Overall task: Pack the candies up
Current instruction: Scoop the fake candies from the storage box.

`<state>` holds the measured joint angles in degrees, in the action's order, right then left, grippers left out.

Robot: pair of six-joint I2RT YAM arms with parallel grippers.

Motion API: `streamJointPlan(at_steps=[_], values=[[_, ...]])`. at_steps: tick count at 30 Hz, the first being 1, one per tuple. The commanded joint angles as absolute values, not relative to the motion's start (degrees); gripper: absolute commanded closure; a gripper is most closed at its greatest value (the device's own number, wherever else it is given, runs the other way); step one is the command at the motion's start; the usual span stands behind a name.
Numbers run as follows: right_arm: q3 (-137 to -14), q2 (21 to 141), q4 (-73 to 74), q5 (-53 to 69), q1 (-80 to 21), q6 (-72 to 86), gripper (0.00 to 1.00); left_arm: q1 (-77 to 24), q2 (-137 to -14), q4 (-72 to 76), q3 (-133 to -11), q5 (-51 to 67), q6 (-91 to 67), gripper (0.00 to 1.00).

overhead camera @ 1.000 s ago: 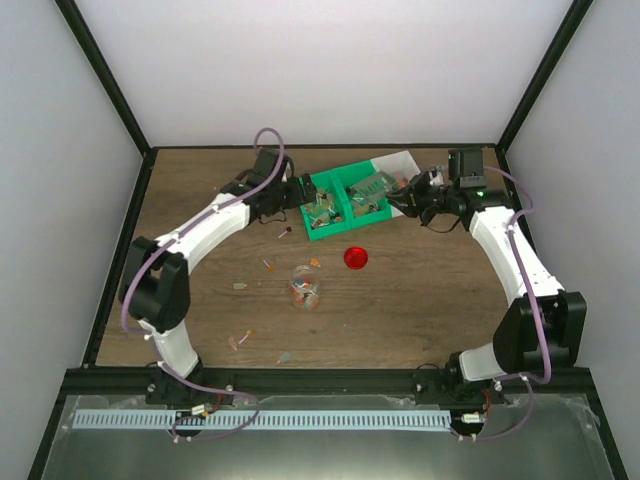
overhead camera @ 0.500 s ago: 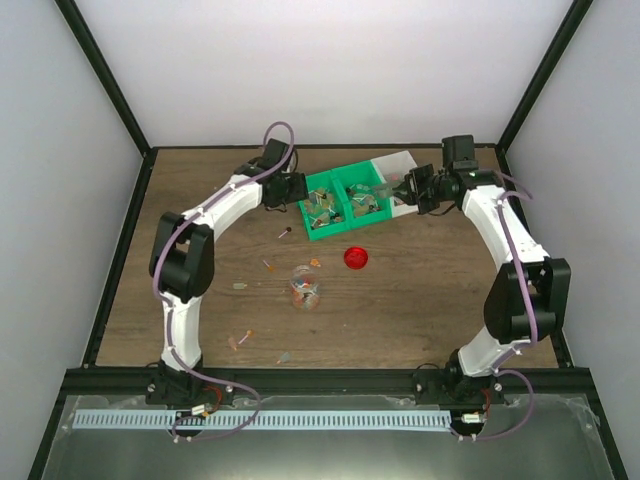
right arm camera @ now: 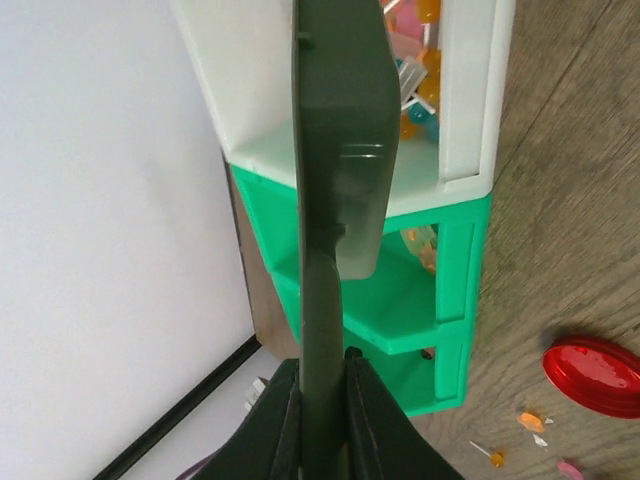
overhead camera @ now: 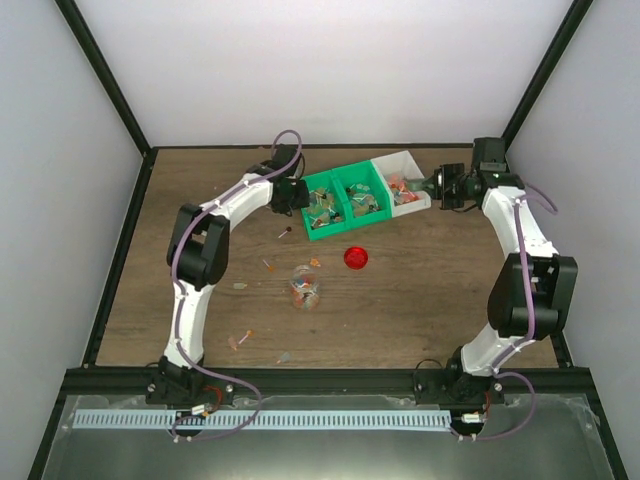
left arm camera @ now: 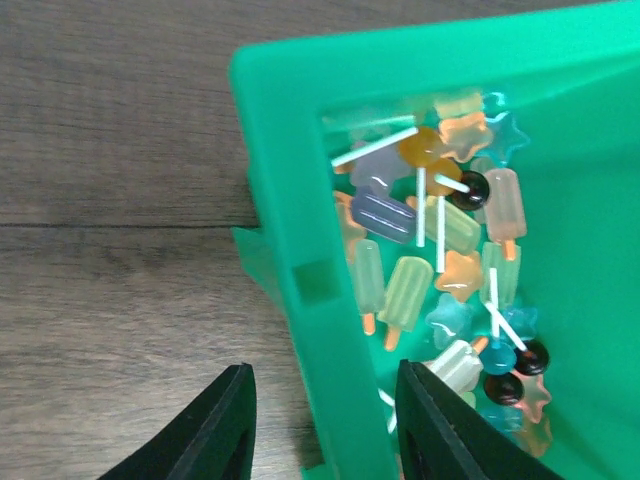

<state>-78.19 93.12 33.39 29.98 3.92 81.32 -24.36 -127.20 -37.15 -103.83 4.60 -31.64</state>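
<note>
Left wrist view: the left claw [left arm camera: 325, 405] stands apart, astride the wall of the green bin [left arm camera: 290, 200], with candies [left arm camera: 430, 260] heaped just inside. Best to close squarely on that wall and steady the bin, while the right claw [right arm camera: 322, 400], clamped on the scoop [right arm camera: 335, 130], hangs over the white bin [right arm camera: 470, 100].

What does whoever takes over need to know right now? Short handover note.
Left gripper: open, jaws astride the green bin's end wall, not clamped.
Right gripper: shut on the scoop, at the white bin.
Candies: mostly in both bins; some in the jar, several loose on the table.
Done: red lid off, beside jar.
Left: probably scoop more into jar, then lid.
</note>
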Motion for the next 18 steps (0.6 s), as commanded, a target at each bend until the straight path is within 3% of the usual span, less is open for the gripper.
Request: streamJointPlan(at_steps=[1, 8, 18], values=[[-80.27, 96.83, 33.58, 31.66, 4.20, 80.74, 0.99, -24.27, -128.25, -39.22, -105.54, 5.74, -33.55, 0.66], [-79.89, 98.37, 33.96, 33.29, 4.14, 80.58, 0.99, -24.35, -128.18, -39.93, -105.34, 5.55, -33.51, 0.86], [-80.66, 100.00, 40.08, 33.67, 3.84, 79.62, 0.99, -24.66, -128.08, -40.40, -106.07, 4.78, -33.29, 0.88]])
